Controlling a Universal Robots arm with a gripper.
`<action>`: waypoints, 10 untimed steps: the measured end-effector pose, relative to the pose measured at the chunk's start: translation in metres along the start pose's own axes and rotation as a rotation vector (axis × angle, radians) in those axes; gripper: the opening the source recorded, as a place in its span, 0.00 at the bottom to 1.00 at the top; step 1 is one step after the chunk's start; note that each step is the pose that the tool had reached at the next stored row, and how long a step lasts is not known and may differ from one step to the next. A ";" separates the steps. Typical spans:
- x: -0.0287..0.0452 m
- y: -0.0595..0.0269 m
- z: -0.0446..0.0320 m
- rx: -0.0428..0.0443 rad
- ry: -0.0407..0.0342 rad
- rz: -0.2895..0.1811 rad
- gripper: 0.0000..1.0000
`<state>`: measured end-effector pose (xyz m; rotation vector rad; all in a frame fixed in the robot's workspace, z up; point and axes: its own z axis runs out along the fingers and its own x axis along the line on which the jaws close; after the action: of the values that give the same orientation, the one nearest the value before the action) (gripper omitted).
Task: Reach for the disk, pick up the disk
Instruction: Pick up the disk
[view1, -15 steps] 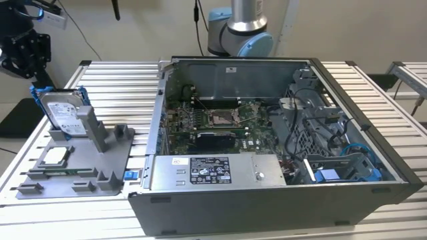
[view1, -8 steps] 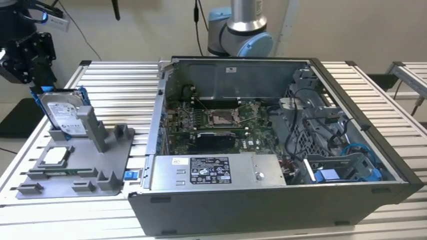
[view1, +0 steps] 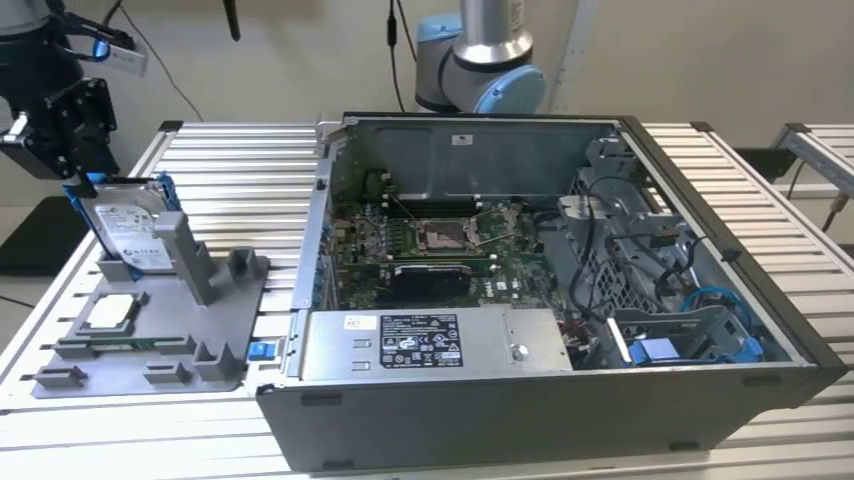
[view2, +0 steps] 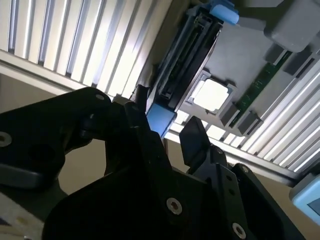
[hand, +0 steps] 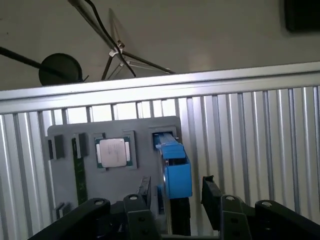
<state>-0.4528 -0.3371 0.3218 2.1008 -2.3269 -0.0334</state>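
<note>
Your gripper hangs at ten o'clock in the exterior view. Its black body points down with a slight tilt, directly over the disk. In both wrist views its two black fingers are spread apart, one on each side of the disk's blue-framed upper edge. They grip nothing, and you cannot tell whether either pad touches the frame.

The disk stands on edge, leaning a little, in a slot of the grey moulded fixture. Its face is silver-grey metal with a white label, rimmed in bright blue plastic. A fixture post hides its lower corner, and the wrist views show it edge-on. At six o'clock from the disk a square silver chip lies flat in its pocket.

Everything rests on a table of ribbed aluminium slats. At three o'clock from the fixture sits the open dark-grey computer case, with its green motherboard exposed. At twelve o'clock the arm's silver and pale-blue joint is cut off by the picture's edge.
</note>
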 end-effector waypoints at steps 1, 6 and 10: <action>0.0000 0.0000 0.0018 0.0001 0.0001 -0.004 1.00; -0.0001 -0.0001 0.0106 0.0033 -0.0030 -0.016 1.00; 0.0001 -0.0002 0.0179 0.0039 -0.0046 -0.021 1.00</action>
<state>-0.4529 -0.3370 0.3040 2.1296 -2.3091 -0.0339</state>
